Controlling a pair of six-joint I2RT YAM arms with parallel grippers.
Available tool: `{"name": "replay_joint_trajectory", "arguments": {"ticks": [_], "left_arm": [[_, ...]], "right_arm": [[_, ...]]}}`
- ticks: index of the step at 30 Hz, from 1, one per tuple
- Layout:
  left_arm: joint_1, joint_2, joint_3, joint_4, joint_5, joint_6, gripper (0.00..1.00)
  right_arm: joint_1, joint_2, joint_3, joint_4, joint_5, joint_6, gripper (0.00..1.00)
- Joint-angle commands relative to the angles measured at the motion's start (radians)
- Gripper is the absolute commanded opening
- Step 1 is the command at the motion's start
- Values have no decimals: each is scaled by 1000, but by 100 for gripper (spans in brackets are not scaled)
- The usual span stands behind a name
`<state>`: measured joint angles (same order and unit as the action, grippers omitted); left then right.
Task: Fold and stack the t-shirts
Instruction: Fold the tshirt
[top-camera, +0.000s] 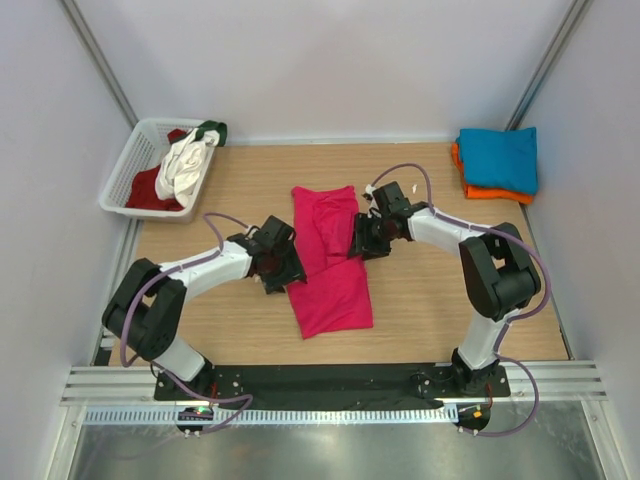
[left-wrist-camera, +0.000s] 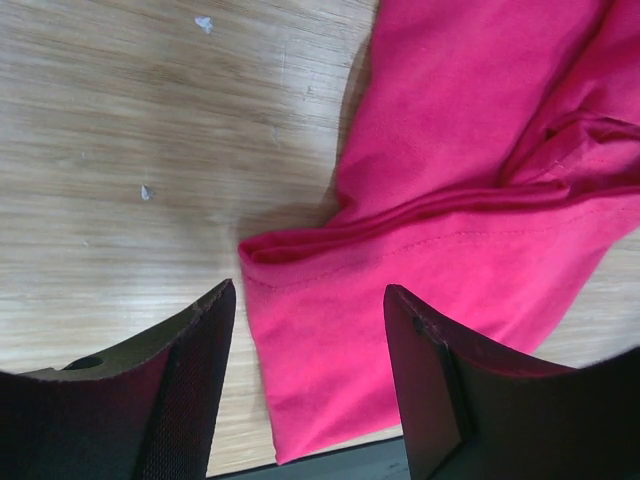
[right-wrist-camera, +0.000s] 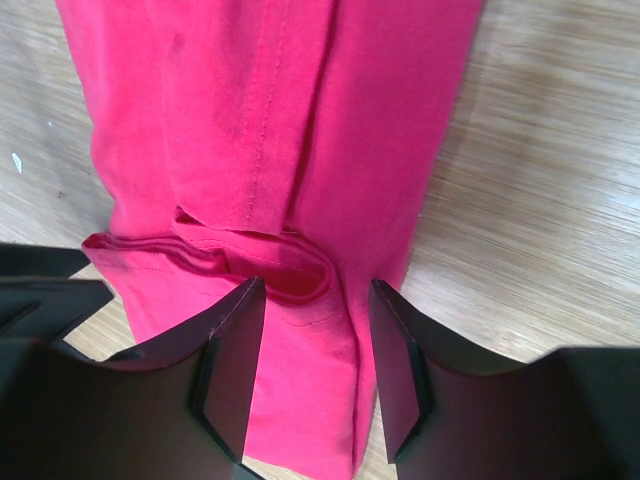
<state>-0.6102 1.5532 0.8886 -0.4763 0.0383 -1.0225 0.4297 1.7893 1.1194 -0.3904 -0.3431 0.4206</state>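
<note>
At the middle of the table (top-camera: 440, 300) the pink t-shirt (top-camera: 328, 258) lies as a long strip. The left gripper (left-wrist-camera: 308, 290) and right gripper (right-wrist-camera: 316, 284) flank its opposite edges, jaws apart, holding nothing. Each should pinch all layers before folding.

Magenta-pink t-shirt (top-camera: 325, 255), teal t-shirt (top-camera: 498, 158), orange t-shirt (top-camera: 488, 193), white basket (top-camera: 122, 180).

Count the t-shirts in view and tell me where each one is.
6: a pink one mid-table; teal stacked on orange at the far right; white, dark red and green in the basket, which may hide more.
</note>
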Motion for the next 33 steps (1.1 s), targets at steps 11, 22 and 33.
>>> {"name": "replay_joint_trajectory", "arguments": {"ticks": [11, 22, 33], "left_arm": [[-2, 44, 41, 22, -8, 30, 66], [-2, 84, 78, 65, -12, 74, 0], [-2, -10, 213, 71, -11, 205, 0]], "right_arm": [[18, 22, 75, -16, 23, -25, 10], [18, -27, 126, -76, 61, -23, 1], [17, -126, 114, -120, 131, 6, 1]]}}
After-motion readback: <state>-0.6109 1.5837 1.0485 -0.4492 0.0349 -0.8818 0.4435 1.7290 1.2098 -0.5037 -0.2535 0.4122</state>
